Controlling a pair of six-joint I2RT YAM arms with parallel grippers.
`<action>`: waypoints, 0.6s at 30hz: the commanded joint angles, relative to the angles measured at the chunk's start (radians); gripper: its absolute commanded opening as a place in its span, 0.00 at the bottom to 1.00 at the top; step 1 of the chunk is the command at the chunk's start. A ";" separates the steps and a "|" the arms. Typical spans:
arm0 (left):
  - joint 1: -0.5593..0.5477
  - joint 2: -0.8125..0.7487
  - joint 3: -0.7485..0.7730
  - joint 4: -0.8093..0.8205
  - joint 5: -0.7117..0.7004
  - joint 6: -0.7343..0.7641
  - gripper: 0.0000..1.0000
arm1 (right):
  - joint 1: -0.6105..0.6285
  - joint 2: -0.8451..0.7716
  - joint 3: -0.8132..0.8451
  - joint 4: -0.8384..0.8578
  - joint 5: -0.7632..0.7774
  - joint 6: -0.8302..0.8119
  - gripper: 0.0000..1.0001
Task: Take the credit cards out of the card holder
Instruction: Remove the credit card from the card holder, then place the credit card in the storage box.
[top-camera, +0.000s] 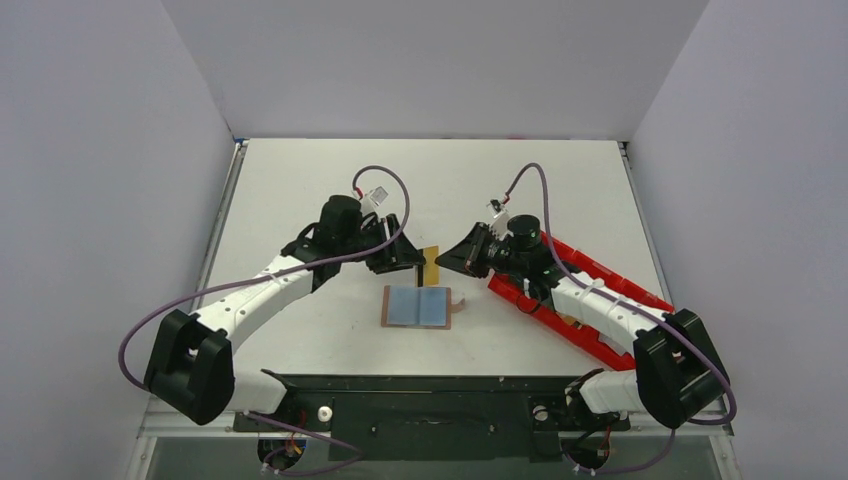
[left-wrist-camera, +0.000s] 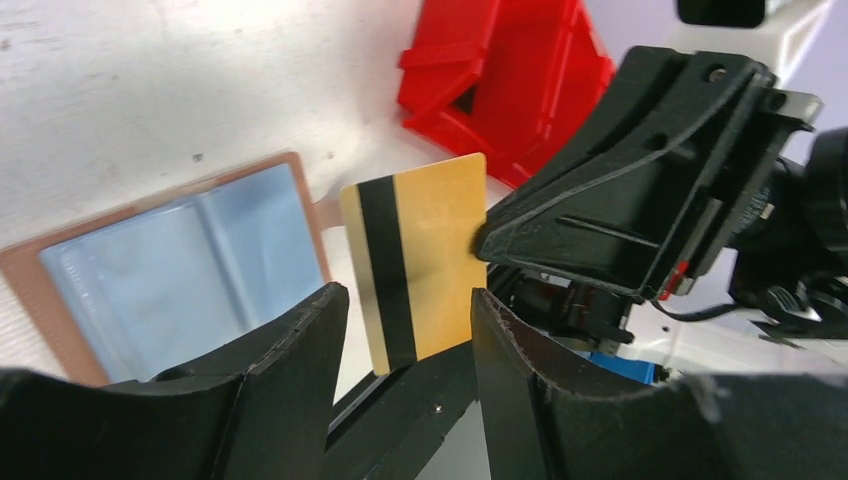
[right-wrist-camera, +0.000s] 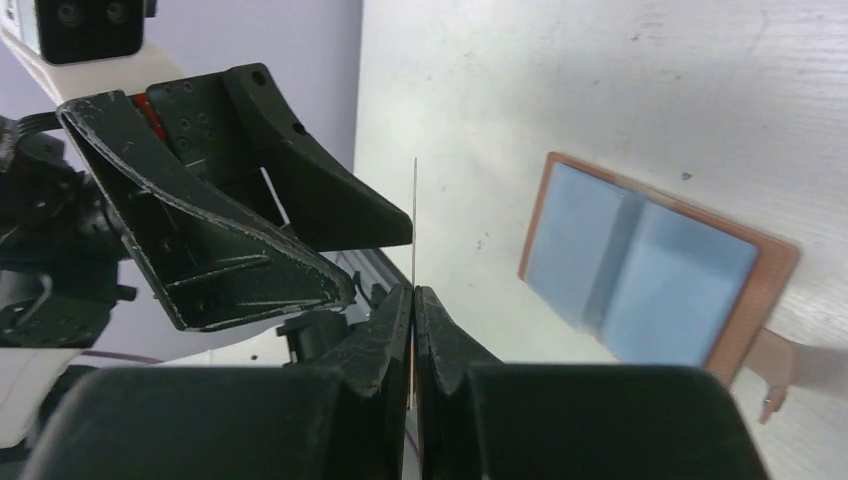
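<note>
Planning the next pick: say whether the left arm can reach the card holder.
Probably yes: the left claw is open, the card holder lies flat and uncovered close by; the card, pinched by the right claw, stands clear of it.

Each arm (top-camera: 250, 298) has white links between bulky black joint housings (top-camera: 195, 365), with a purple cable (top-camera: 378, 168) looping along it. The fingers (left-wrist-camera: 290, 350) are matte black, wedge-shaped and scuffed; behind them, ribbed side plates carry small screw holes (right-wrist-camera: 195, 100).
</note>
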 joint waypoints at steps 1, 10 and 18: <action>0.014 -0.045 -0.027 0.140 0.108 -0.033 0.46 | -0.010 -0.037 0.032 0.130 -0.067 0.074 0.00; 0.029 -0.071 -0.056 0.161 0.128 -0.056 0.46 | -0.016 -0.053 0.021 0.150 -0.073 0.109 0.00; 0.032 -0.070 -0.090 0.260 0.176 -0.116 0.34 | -0.011 -0.041 0.035 0.148 -0.093 0.101 0.00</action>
